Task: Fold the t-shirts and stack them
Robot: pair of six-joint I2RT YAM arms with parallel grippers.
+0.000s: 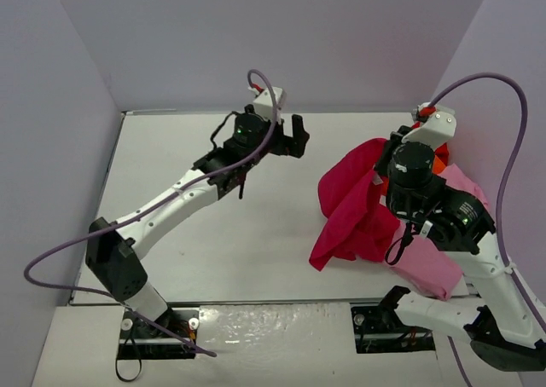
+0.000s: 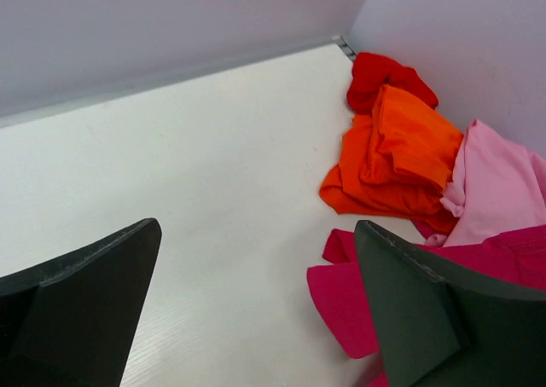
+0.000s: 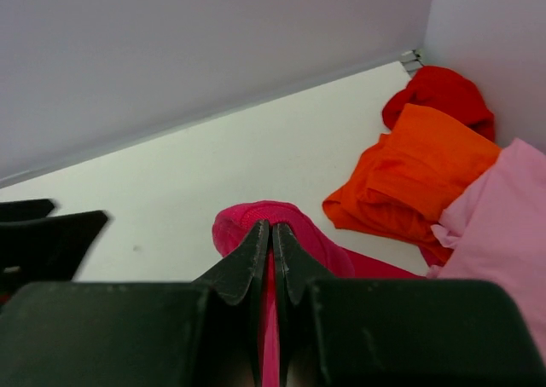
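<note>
**On the table's (image 1: pixel 256 242) right side, one shirt is gripped**

The right gripper (image 3: pixel 271 229) is closed tight on a fold of the crimson t-shirt (image 1: pixel 354 204). Beside it, towards the corner, the orange t-shirt (image 2: pixel 401 153), light pink t-shirt (image 2: pixel 495 182) and bright red t-shirt (image 2: pixel 384 76) lie crumpled. The left gripper (image 2: pixel 256 226) stands wide open, holding nothing.

Bright, even, diffuse light in all views.
Shadows on the white table (image 1: pixel 256 233) are faint; its near edge shows glossy sheen; close dark fingers (image 2: pixel 85 302) look slightly soft.
</note>
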